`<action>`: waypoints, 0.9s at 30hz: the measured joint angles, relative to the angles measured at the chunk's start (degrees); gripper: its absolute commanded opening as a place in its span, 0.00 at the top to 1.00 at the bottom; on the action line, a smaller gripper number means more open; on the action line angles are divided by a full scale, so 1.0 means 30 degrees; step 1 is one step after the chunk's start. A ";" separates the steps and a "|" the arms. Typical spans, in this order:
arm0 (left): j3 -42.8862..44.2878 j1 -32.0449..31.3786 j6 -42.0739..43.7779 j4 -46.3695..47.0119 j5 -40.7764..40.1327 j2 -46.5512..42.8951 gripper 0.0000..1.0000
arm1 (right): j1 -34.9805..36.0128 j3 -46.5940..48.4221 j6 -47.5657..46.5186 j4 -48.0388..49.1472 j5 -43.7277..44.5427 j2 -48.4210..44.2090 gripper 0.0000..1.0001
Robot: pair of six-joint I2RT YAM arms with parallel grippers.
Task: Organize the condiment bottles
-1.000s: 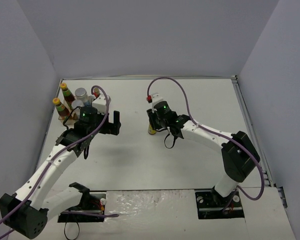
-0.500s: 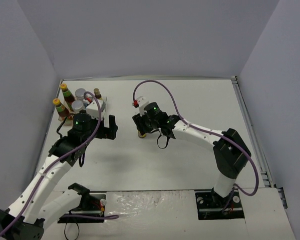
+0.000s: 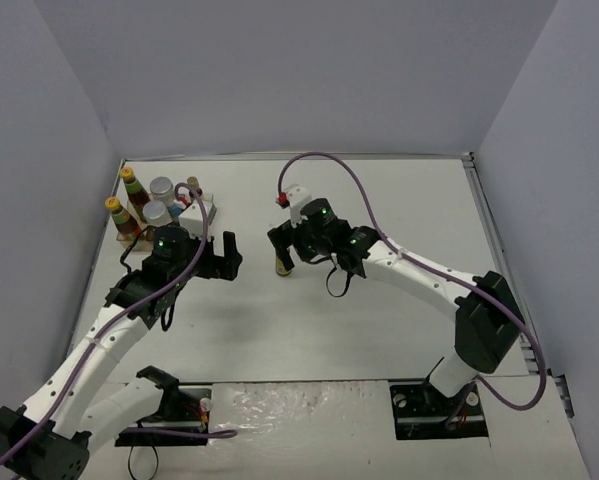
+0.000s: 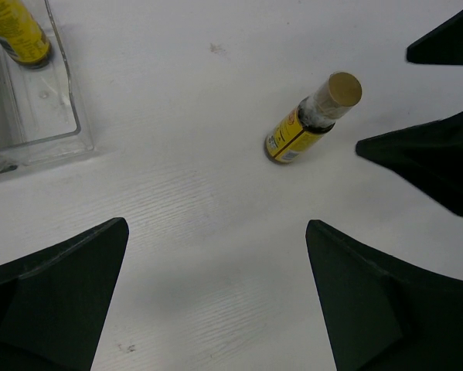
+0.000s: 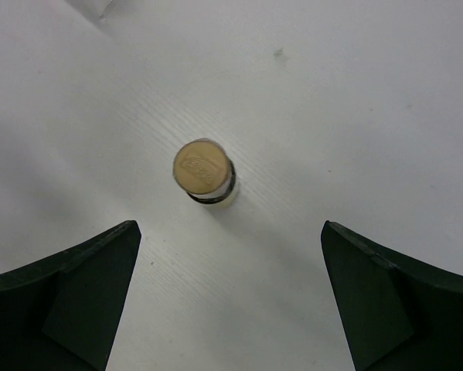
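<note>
Yellow-labelled and tan-capped, the tiny dark bottle [image 3: 283, 262] stands upright on the white table [image 3: 399, 190] near the centre of the overhead view, apart from the clear plastic rack [image 4: 57, 131] at the upper left of the left wrist view. The right claw [image 5: 229, 232], directly above it, and the left claw [image 4: 216, 226] both gape empty. The left claw probably takes it next: centre on the label, clamp below the cap, lift straight.

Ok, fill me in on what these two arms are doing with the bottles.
The right gripper hangs open over a small yellow-labelled bottle, which stands upright and free on the table. The left gripper, also open and empty, faces that bottle from the rack side. The slim dark bottles and silver-lidded jars stand at the clear rack in the far left corner.
</note>
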 measured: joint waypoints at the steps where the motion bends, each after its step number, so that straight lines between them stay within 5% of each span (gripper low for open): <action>1: 0.0000 -0.0015 -0.0038 0.0125 0.0093 0.0228 0.03 | -0.0202 -0.0112 0.0007 -0.0208 0.0144 -0.0579 0.00; 14: 0.0869 -0.3769 -0.0049 0.3237 -0.0836 0.5581 0.03 | -0.3874 -0.2698 0.1486 -0.1425 0.2914 -0.9161 0.00; 27: 0.2980 -0.4564 -0.0016 0.6666 -0.2303 1.1082 0.26 | -0.4113 -0.4081 0.2287 -0.3214 0.3795 -1.1364 0.00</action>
